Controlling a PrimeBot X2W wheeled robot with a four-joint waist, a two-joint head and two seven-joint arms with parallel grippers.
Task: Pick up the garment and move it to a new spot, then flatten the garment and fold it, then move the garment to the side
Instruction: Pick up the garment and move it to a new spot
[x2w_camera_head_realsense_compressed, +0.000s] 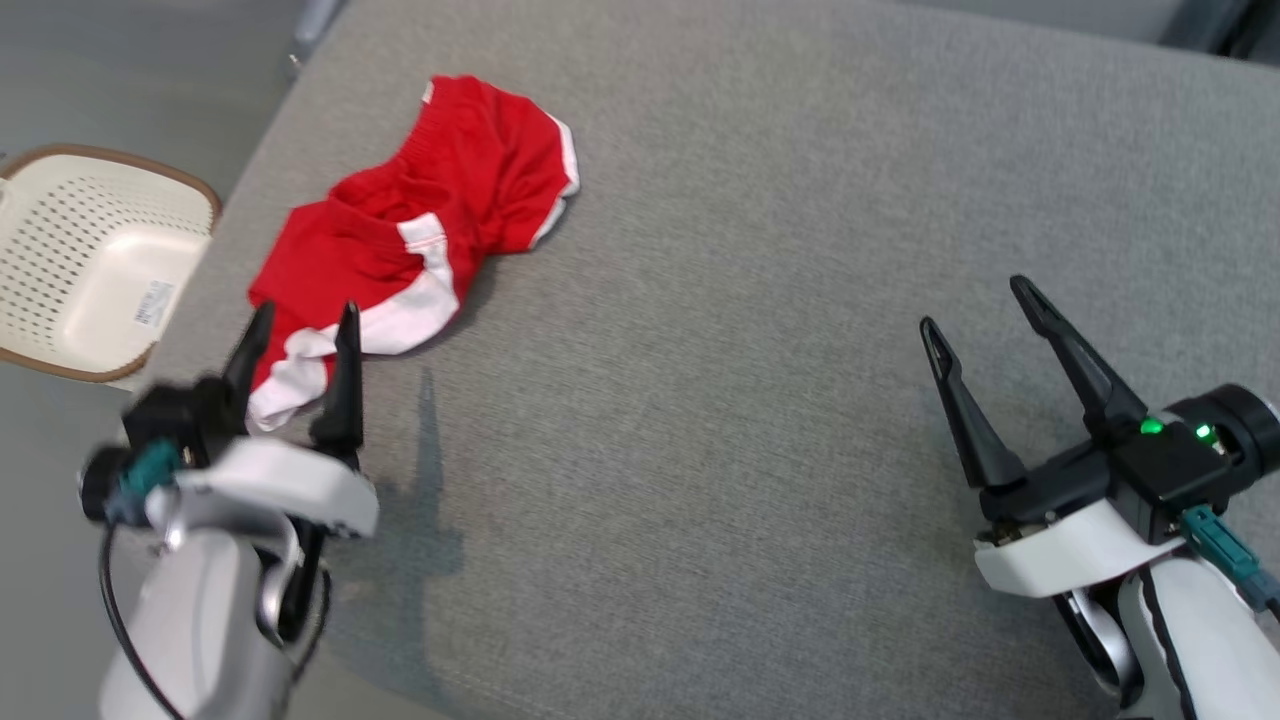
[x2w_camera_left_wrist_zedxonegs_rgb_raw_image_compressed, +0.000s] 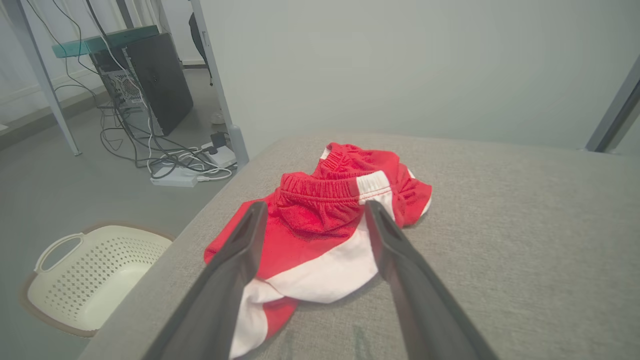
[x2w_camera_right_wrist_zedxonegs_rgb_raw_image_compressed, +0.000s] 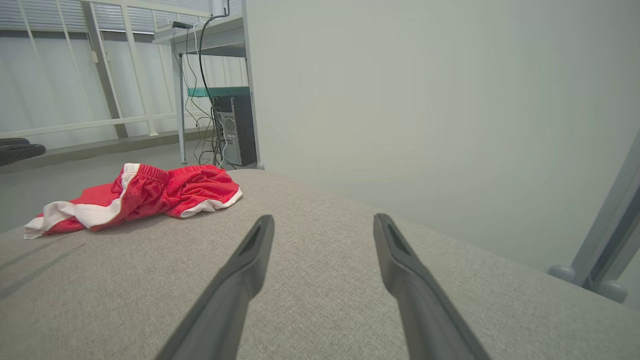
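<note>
The left tool (x2w_camera_head_realsense_compressed: 306, 312) has its two dark fingers spread apart with nothing clamped between them. Right at its fingertips lies the near end of the garment (x2w_camera_head_realsense_compressed: 450, 190), a pair of red shorts with white trim. In the left wrist view the white band and the gathered waistband show in the gap between the fingers. Whether the tips touch the cloth cannot be told. From there the garment runs away from the tool in a crumpled heap, lying on the grey fabric-covered surface (x2w_camera_head_realsense_compressed: 760, 420) close to that surface's edge on the tool's outer side.

Off that edge, beside and below the left tool, a cream perforated basket (x2w_camera_head_realsense_compressed: 120, 240) with a brown rim stands on the floor (x2w_camera_left_wrist_zedxonegs_rgb_raw_image_compressed: 60, 190). Farther ahead of the tool, past the garment, a dark computer tower (x2w_camera_left_wrist_zedxonegs_rgb_raw_image_compressed: 160, 80) stands on the floor with a tangle of cables (x2w_camera_left_wrist_zedxonegs_rgb_raw_image_compressed: 170, 160) in front of it.

The right tool (x2w_camera_head_realsense_compressed: 975, 304) is also spread wide and empty, over bare surface. The garment lies well apart from it, ahead and off to its left.
</note>
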